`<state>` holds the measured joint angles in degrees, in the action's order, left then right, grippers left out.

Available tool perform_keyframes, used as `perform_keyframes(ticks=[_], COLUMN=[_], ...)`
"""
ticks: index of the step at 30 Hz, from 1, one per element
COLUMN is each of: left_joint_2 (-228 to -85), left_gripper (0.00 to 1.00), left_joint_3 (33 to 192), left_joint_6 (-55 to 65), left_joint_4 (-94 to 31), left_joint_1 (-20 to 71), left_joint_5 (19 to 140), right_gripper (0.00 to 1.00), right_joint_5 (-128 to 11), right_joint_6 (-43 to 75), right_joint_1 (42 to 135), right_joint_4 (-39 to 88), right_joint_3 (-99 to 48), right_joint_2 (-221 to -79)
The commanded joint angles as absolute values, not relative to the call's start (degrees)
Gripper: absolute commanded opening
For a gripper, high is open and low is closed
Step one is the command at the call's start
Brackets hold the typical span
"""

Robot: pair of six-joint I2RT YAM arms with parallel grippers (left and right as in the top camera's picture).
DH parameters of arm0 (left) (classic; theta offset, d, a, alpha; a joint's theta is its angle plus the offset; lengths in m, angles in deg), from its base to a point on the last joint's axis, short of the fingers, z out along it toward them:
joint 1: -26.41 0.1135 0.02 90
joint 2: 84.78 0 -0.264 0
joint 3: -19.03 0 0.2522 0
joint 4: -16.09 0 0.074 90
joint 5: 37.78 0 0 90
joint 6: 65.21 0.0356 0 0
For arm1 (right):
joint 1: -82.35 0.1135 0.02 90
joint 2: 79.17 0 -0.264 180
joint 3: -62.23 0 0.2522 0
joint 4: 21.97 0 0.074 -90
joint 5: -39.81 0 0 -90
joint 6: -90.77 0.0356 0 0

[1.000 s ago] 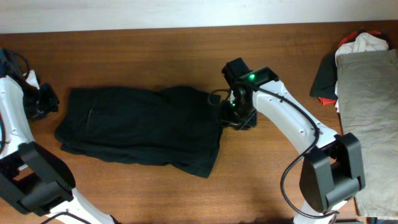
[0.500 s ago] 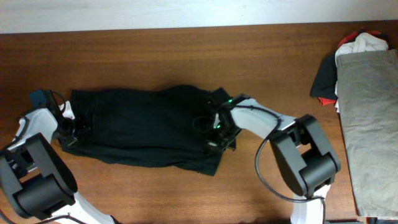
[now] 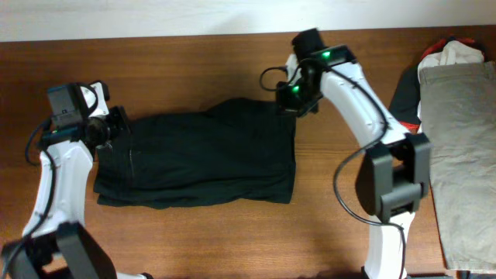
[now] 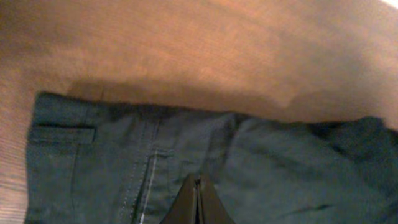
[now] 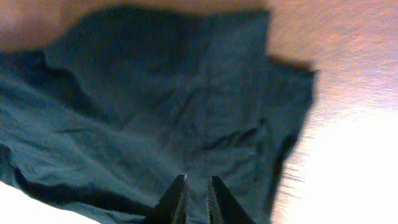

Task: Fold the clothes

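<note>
A dark green-black garment [image 3: 198, 159] lies folded flat on the wooden table [image 3: 194, 62], left of centre. It fills the lower part of the left wrist view [image 4: 186, 155], with a pocket and a seam showing, and most of the right wrist view [image 5: 155, 106]. My left gripper [image 3: 108, 128] hovers at the garment's upper left corner. Its jaws are pressed together [image 4: 198, 180] with nothing between them. My right gripper [image 3: 297, 97] hovers over the garment's upper right corner. Its jaws are a narrow gap apart [image 5: 198, 180] and hold nothing.
A khaki garment [image 3: 465, 139] lies along the right edge of the table. Behind it is a pile of white, red and black clothes [image 3: 453, 50]. A pale wall runs behind the table's far edge.
Both grippers have come up off the garment and moved toward the far edge. The garment now lies further right and more compact, with a straighter right edge.
</note>
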<state>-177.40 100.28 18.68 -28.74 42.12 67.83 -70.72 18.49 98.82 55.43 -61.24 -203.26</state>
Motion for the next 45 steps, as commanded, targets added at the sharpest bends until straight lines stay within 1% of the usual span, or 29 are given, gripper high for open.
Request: perform_keyframes(ticks=[1,4,5,6,8,10,11,12,15,16,17,18,19,20,21,22,24,25,26,27,29,30,31,33,35,36,38,40,45], left_joint_2=[-187.04,-195.3,-198.95,-200.83,-201.62,-201.2,-200.85,-199.83,-192.39,-188.74,-184.88,-181.05,-179.76,-179.26,-179.59,-179.72,-179.7,-179.7,-179.85,-180.09,-181.6,-182.73,-183.91,-185.99,-186.08,-186.08,-186.08,-186.08,-186.08], left_gripper=[0.0,0.01,0.01,0.01,0.0,0.01,0.0,0.01,0.01,0.09,0.32,0.53,0.62,0.97,0.99,0.99,0.99,0.99,0.99,0.99,0.99,0.99,0.99,0.99,0.99,0.99,0.99,0.99,0.99], left_joint_3=[100.1,100.1,100.1,100.1,100.12,100.69,101.0,101.65,105.02,106.22,106.7,106.68,106.68,106.68,106.68,106.68,106.68,106.68,106.68,106.68,106.66,106.66,106.66,106.66,106.66,106.66,106.66,106.66,106.66], left_joint_6=[18.7,20.52,20.52,20.5,19.77,15.1,13.44,12.8,12.82,12.82,12.82,12.85,12.85,12.85,12.85,12.85,12.85,12.85,12.8,12.82,12.82,12.82,12.82,12.82,12.82,12.82,12.82,12.82,12.82], left_joint_4=[-28.26,-25.48,-23.58,-22.75,-22.11,-21.94,-22.18,-22.66,-25.61,-27.49,-30.05,-33.79,-35.99,-39.45,-43.12,-46.72,-47.75,-47.84,-47.82,-47.82,-47.91,-47.88,-47.86,-47.97,-48.28,-48.25,-48.25,-48.28,-48.32], left_joint_1=[41.83,41.83,42.01,42.58,44.06,46.2,46.93,47.58,47.23,47.19,47.19,47.19,47.19,47.19,47.19,47.19,47.21,47.25,47.32,47.6,48.74,49.18,49.2,49.2,49.2,49.2,49.2,49.2,49.2], left_joint_5=[66.11,63.64,58.57,55.29,54.68,53.28,53.45,56.25,58.96,60.58,62.0,61.84,61.89,61.89,61.89,61.89,61.78,59.53,53.56,51.22,51.05,51.09,51.09,51.11,51.09,51.09,51.11,51.11,51.09], right_gripper=[0.1,0.07,0.04,0.04,0.04,0.04,0.04,0.04,0.04,0.04,0.06,0.19,0.37,0.57,0.57,0.57,0.57,0.58,0.63,0.66,0.66,0.64,0.61,0.54,0.53,0.53,0.58,0.59,0.59], right_joint_5=[-69.11,-66.88,-62.79,-58.75,-53.15,-52.71,-52.8,-53.44,-57.13,-63.86,-68.41,-69.06,-69.5,-68.76,-65.06,-64.32,-64.32,-63.95,-60.69,-56.6,-56.19,-58.4,-60.82,-61.11,-59.69,-58.09,-58.48,-58.53,-58.53], right_joint_6=[21.29,21.37,22.86,23.98,23.98,23.95,23.93,23.71,23.34,19.41,15.91,14.23,11.25,11.12,13.51,14.75,14.73,14.56,14.8,16.65,17.79,17.44,15.56,15.17,16.63,18.1,19.3,19.32,21.22], right_joint_1=[103.12,102.49,101.22,100.24,98.64,95.12,92.87,90.67,87.78,88.02,88.85,90.56,92.17,95.26,97.88,99.74,102.56,104.26,105.66,106.38,106.38,106.49,106.99,109.57,111.98,113.2,116.26,117.59,114.53], right_joint_4=[54.01,54.82,56.0,56.76,55.36,53.44,53.7,55.95,68.3,75.89,81.83,89.02,89.15,89.13,89.15,89.15,89.15,89.15,89.15,89.15,89.15,89.15,89.15,89.15,89.15,88.74,84.04,77.51,64.76], right_joint_3=[-61.46,-61.42,-61.42,-61.42,-61.72,-63.36,-65.68,-70.25,-90.22,-100.1,-105.22,-108.41,-107.51,-104.58,-100.91,-98.86,-96.85,-95.25,-93.81,-91.23,-84.78,-81.07,-78.55,-72.24,-64.91,-61.83,-55.14,-50.16,-42.44], right_joint_2=[-210.28,-215.02,-217.3,-217.62,-217.58,-217.58,-217.58,-217.56,-217.51,-217.38,-217.38,-217.38,-217.36,-217.34,-217.14,-217.08,-216.12,-215.15,-215.09,-215.11,-215.11,-215.11,-215.07,-213.58,-208.55,-205.97,-201.62,-201.1,-201.1])
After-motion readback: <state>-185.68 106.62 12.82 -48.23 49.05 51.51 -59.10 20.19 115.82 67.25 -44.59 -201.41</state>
